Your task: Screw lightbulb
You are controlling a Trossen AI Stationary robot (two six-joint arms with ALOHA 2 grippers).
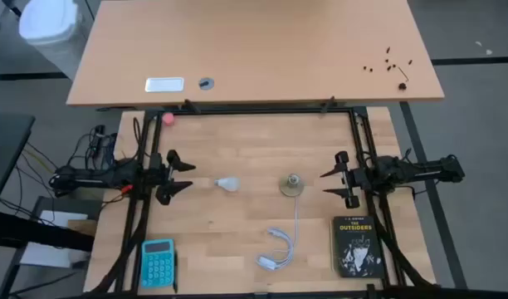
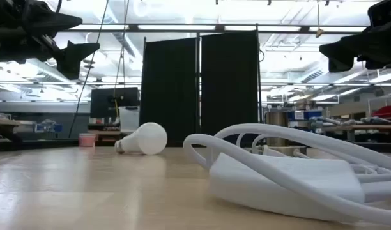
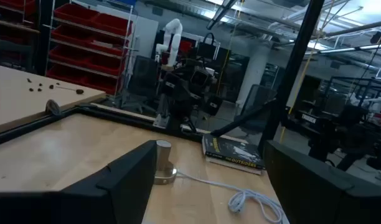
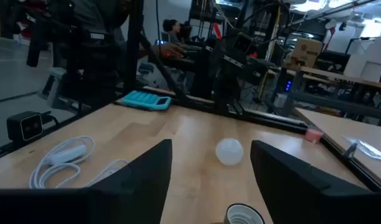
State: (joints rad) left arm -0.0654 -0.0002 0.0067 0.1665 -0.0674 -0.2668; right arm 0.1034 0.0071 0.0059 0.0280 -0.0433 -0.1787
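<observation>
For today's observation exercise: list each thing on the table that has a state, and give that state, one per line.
Bulb: lying on its side, not screwed in, untouched.
Socket: upright, empty, cord attached.
Cord: loosely coiled at its far end, not plugged into anything visible.
Book: closed, flat, cover up.
Calculator: flat, keys up.
Left pincer: open, empty, off the table.
Right pincer: open, empty, off the table.

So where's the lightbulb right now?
The lightbulb lies on its side on the wooden table, seen from above just left of centre, between the left gripper and the round metal socket, touching neither.
</observation>
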